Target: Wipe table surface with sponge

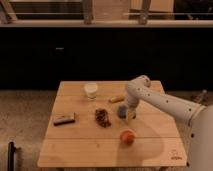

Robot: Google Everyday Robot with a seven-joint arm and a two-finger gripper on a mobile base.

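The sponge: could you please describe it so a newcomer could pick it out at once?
On the pale wooden plank tabletop, look right of centre, where the robot's gripper hangs. The small blue-grey rectangular sponge sits right at it, the only bluish thing beside the round orange fruit and dark brown lumpy item.
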